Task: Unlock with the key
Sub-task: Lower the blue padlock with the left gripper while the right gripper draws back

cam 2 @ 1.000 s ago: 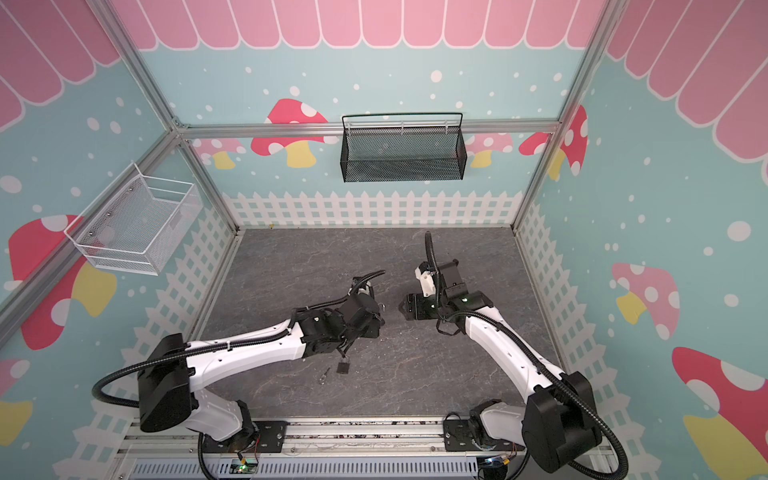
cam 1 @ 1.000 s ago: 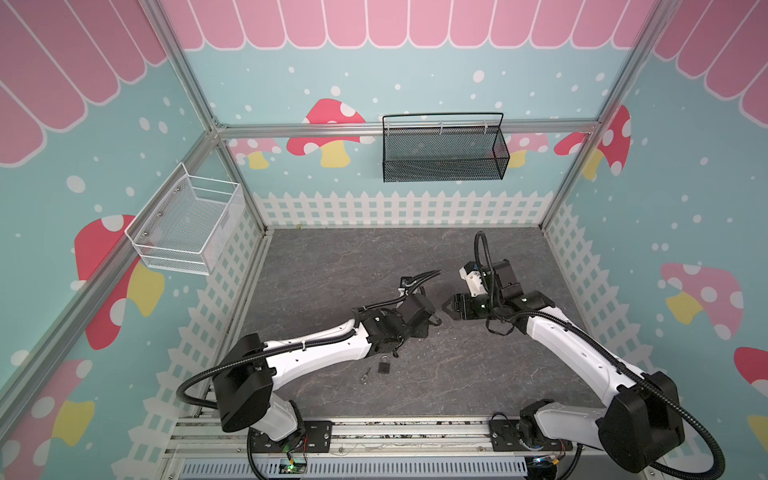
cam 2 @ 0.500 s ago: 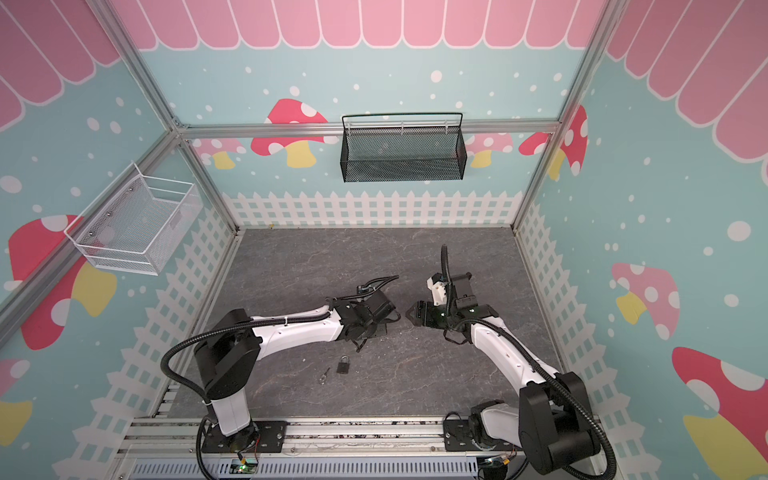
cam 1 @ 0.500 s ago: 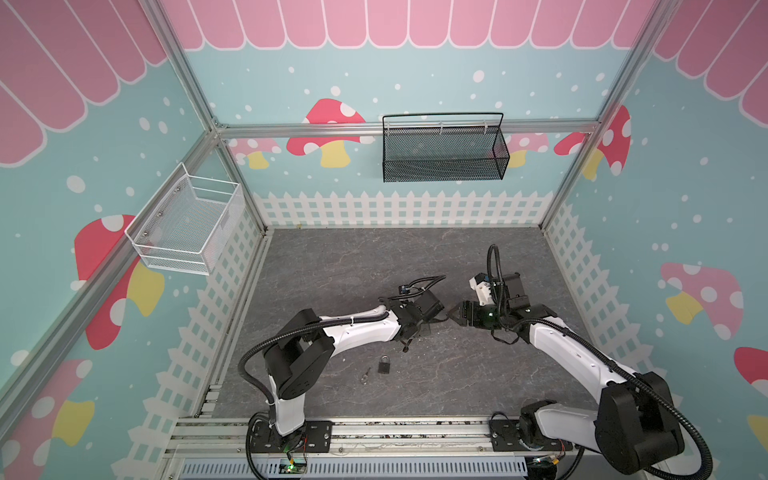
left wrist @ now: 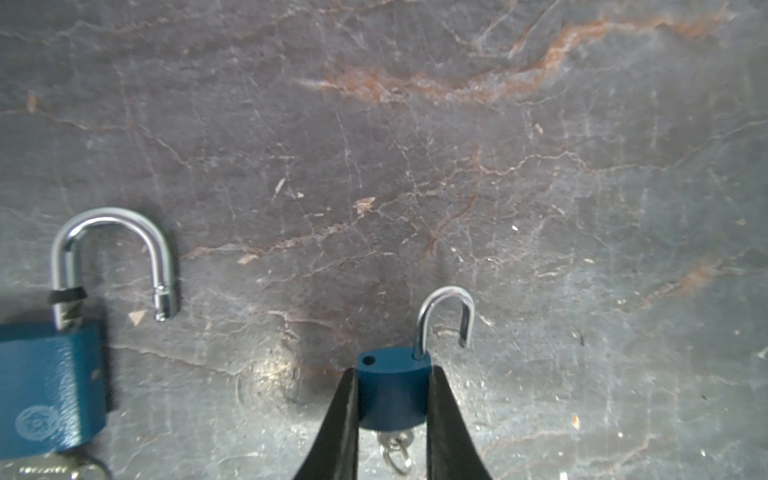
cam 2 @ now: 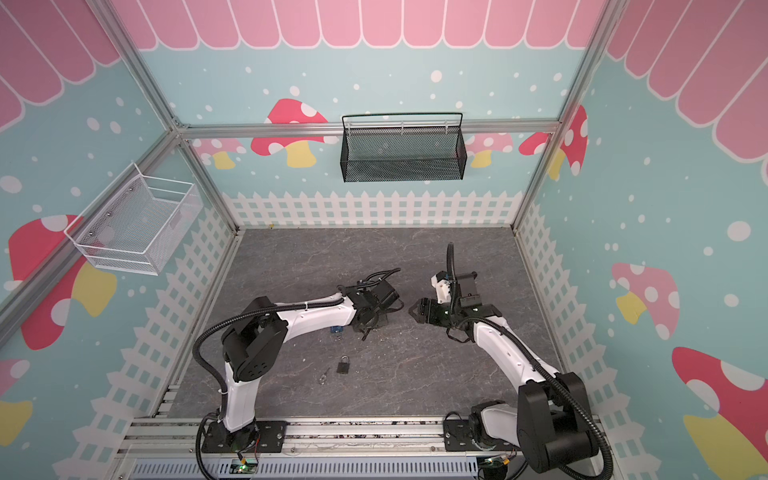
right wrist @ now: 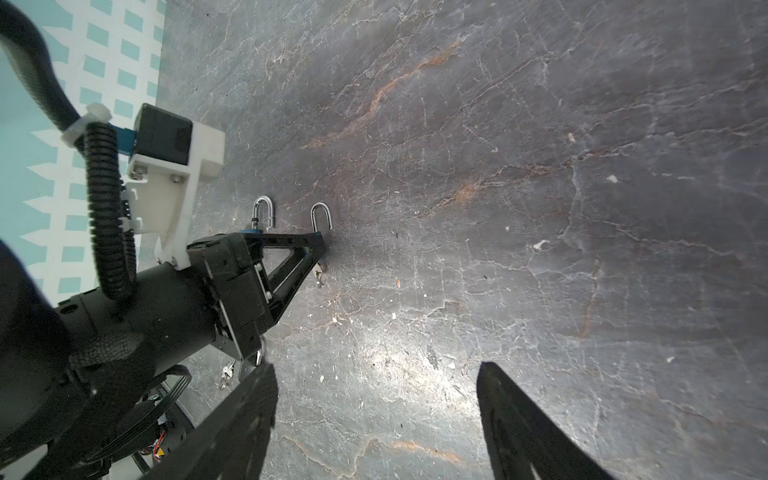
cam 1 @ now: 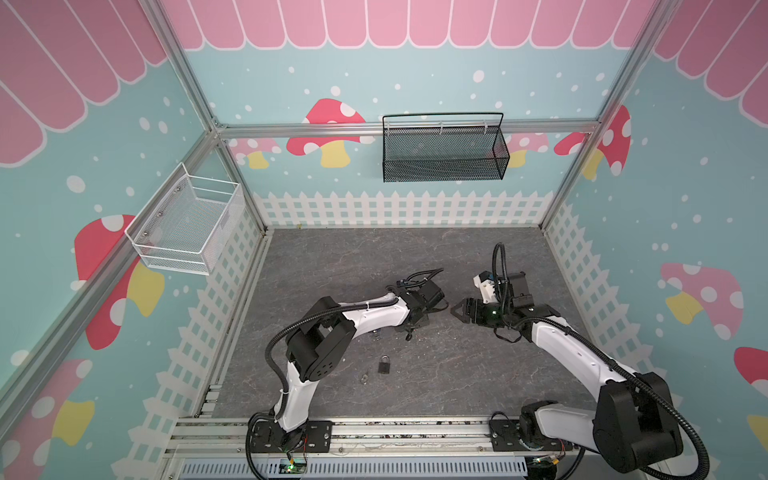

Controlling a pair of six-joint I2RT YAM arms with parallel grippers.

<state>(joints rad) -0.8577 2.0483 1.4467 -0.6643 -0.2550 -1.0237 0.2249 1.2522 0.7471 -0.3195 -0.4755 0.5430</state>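
My left gripper [left wrist: 392,374] is shut on a small blue padlock [left wrist: 392,390], one finger on each side of its body. The shackle [left wrist: 446,320] stands open, and a key ring [left wrist: 397,449] hangs under the body; the key itself is mostly hidden. In both top views the left gripper [cam 1: 409,330] points down at the floor mid-table. My right gripper [cam 1: 455,309] hovers open just to its right, with nothing between its fingers [right wrist: 249,415]. From the right wrist view I see the left gripper [right wrist: 320,249] and the small padlock's shackle [right wrist: 322,216].
A larger blue padlock [left wrist: 45,386] lies beside the held one, shackle open, a key [left wrist: 54,467] at its base. A black padlock [cam 1: 383,365] and a loose key [cam 1: 365,378] lie nearer the front. A white basket [cam 1: 187,226] and a black basket [cam 1: 442,149] hang on the walls.
The left arm's elbow has swung right and toward the back of the table while its gripper stayed near the same spot. The right arm has shifted slightly, its gripper still open.
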